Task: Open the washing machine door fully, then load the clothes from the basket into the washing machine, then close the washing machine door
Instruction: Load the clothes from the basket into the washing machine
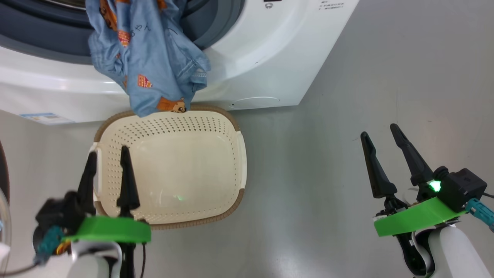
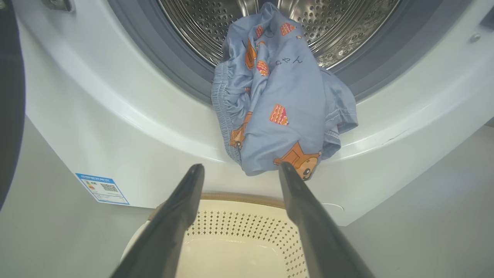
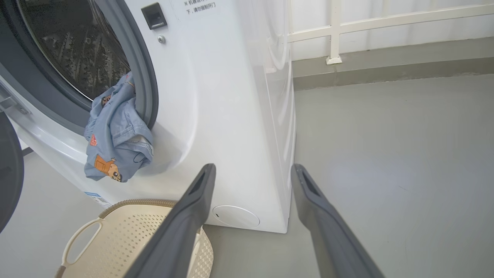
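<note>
- At twelve o'clock from the basket (image 1: 242,154), the clothes (image 1: 146,58) hang over the lip of the washing machine (image 1: 270,58), half in the drum (image 2: 347,23) and half outside; I judge they need one more push.
- The basket stands just under the opening, probably to keep the carry short, and it holds nothing.
- The left gripper (image 1: 108,151), at the basket's nine o'clock side, is spread and empty, aimed at the cloth.
- The right gripper (image 1: 379,130), well apart at three o'clock, is spread and empty too.
- The dark curve at nine o'clock is perhaps the washing machine door (image 3: 7,173), swung open.
</note>
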{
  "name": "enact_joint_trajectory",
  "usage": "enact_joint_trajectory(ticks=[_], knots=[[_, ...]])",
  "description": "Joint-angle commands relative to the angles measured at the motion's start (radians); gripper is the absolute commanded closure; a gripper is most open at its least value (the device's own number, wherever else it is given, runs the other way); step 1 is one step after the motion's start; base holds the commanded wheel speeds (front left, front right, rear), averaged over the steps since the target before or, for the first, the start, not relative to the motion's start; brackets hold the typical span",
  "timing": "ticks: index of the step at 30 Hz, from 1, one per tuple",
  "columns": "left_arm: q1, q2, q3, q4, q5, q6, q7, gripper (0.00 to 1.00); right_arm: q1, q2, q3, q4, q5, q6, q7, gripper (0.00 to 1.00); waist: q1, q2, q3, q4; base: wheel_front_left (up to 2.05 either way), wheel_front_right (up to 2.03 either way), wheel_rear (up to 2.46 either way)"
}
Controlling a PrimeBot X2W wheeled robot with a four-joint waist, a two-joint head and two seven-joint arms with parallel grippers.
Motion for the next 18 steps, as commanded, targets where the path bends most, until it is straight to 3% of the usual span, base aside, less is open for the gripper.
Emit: enact_joint_trajectory(ticks=[1, 9, 18], knots=[[0.022, 0.026, 0.028, -0.033, -0.003, 0.006, -0.005, 0.0, 0.024, 0.002, 0.021, -0.026, -0.008, 0.002, -0.005, 0.0, 0.0001, 0.0, -0.004, -0.002, 0.0, 0.0, 0.0], [0.123, 0.027, 0.005, -0.154, -0.005, 0.035, 0.016, 0.0, 0.035, 0.006, 0.015, -0.027, -0.007, 0.002, -0.005, 0.0, 0.0001, 0.0, -0.017, 0.002, 0.0, 0.0, 0.0], [0.145, 0.029, 0.0, -0.182, -0.014, 0.047, 0.03, 0.0, 0.039, 0.006, 0.024, -0.023, -0.004, 0.002, -0.005, 0.0, 0.0001, 0.0, -0.025, 0.0, 0.0, 0.0, 0.0]])
